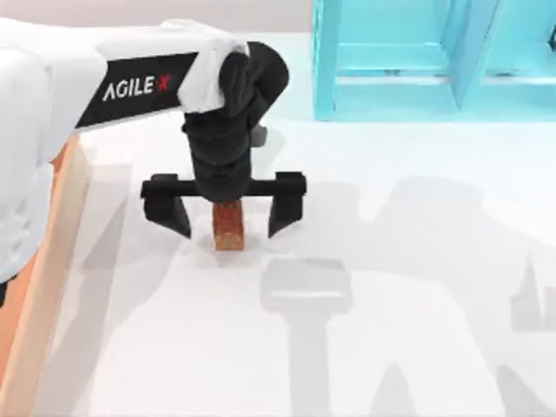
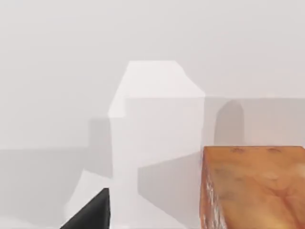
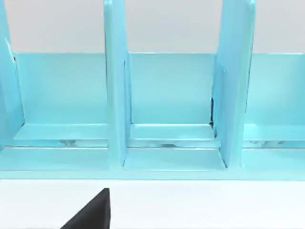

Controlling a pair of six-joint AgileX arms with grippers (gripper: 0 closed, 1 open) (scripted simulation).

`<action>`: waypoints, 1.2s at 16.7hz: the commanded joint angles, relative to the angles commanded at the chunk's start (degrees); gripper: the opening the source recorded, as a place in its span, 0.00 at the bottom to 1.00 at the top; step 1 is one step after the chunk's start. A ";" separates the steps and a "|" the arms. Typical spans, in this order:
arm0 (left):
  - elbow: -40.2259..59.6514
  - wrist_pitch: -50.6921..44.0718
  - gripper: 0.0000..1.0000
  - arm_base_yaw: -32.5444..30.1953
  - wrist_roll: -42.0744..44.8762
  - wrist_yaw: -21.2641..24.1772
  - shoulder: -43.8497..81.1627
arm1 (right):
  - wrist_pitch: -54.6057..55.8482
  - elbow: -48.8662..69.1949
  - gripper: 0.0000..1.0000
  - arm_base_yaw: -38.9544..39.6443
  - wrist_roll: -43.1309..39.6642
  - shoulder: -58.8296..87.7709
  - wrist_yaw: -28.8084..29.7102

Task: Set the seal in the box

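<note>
The seal [image 1: 228, 229], a small reddish-brown block, stands upright on the white table. My left gripper [image 1: 228, 217] hangs over it, open, with a dark finger [image 1: 171, 213] on each side and a clear gap to the block. In the left wrist view the seal [image 2: 255, 188] looms close, its mottled orange-brown side lit, and one fingertip [image 2: 93, 214] shows apart from it. The box [image 1: 62, 228], light orange-brown wood with a pale raised rim, lies along the table's left edge, partly under my left arm. My right arm is parked facing the turquoise shelf.
A turquoise shelf-like structure [image 1: 417, 61] with upright dividers [image 3: 116, 95] stands at the back right of the table. White tabletop stretches in front of and to the right of the seal, crossed by grey shadows.
</note>
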 joint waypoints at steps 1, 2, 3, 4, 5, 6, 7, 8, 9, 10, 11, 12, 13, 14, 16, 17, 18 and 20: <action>-0.37 0.41 1.00 0.00 0.00 0.00 0.09 | 0.00 0.00 1.00 0.00 0.00 0.00 0.00; -0.37 0.41 1.00 0.00 0.00 0.00 0.09 | 0.00 0.00 1.00 0.00 0.00 0.00 0.00; -0.37 0.41 1.00 0.00 0.00 0.00 0.09 | 0.00 0.00 1.00 0.00 0.00 0.00 0.00; -0.37 0.41 1.00 0.00 0.00 0.00 0.09 | 0.00 0.00 1.00 0.00 0.00 0.00 0.00; -0.37 0.41 0.92 0.00 0.00 0.00 0.09 | 0.00 0.00 1.00 0.00 0.00 0.00 0.00; -0.37 0.41 0.85 0.00 0.00 0.00 0.09 | 0.00 0.00 1.00 0.00 0.00 0.00 0.00; -0.37 0.41 0.77 0.00 0.00 0.00 0.09 | 0.00 0.00 1.00 0.00 0.00 0.00 0.00; -0.37 0.41 0.70 0.00 0.00 0.00 0.09 | 0.00 0.00 1.00 0.00 0.00 0.00 0.00; -0.37 0.41 0.62 0.00 0.00 0.00 0.09 | 0.00 0.00 1.00 0.00 0.00 0.00 0.00; -0.37 0.41 0.55 0.00 0.00 0.00 0.09 | 0.00 0.00 1.00 0.00 0.00 0.00 0.00; -0.37 0.41 0.47 0.00 0.00 0.00 0.09 | 0.00 0.00 1.00 0.00 0.00 0.00 0.00; -0.37 0.41 0.40 0.00 0.00 0.00 0.09 | 0.00 0.00 1.00 0.00 0.00 0.00 0.00; -0.37 0.41 0.32 0.00 0.00 0.00 0.09 | 0.00 0.00 1.00 0.00 0.00 0.00 0.00; -0.37 0.41 0.25 0.00 0.00 0.00 0.09 | 0.00 0.00 1.00 0.00 0.00 0.00 0.00; -0.37 0.41 0.10 0.00 0.00 0.00 0.09 | 0.00 0.00 1.00 0.00 0.00 0.00 0.00; -0.37 0.41 0.02 0.00 0.00 0.00 0.09 | 0.00 0.00 1.00 0.00 0.00 0.00 0.00; -0.37 0.41 0.00 0.00 0.00 0.00 0.09 | 0.00 0.00 1.00 0.00 0.00 0.00 0.00; -0.37 0.41 0.00 0.00 0.00 0.00 0.09 | 0.00 0.00 1.00 0.00 0.00 0.00 0.00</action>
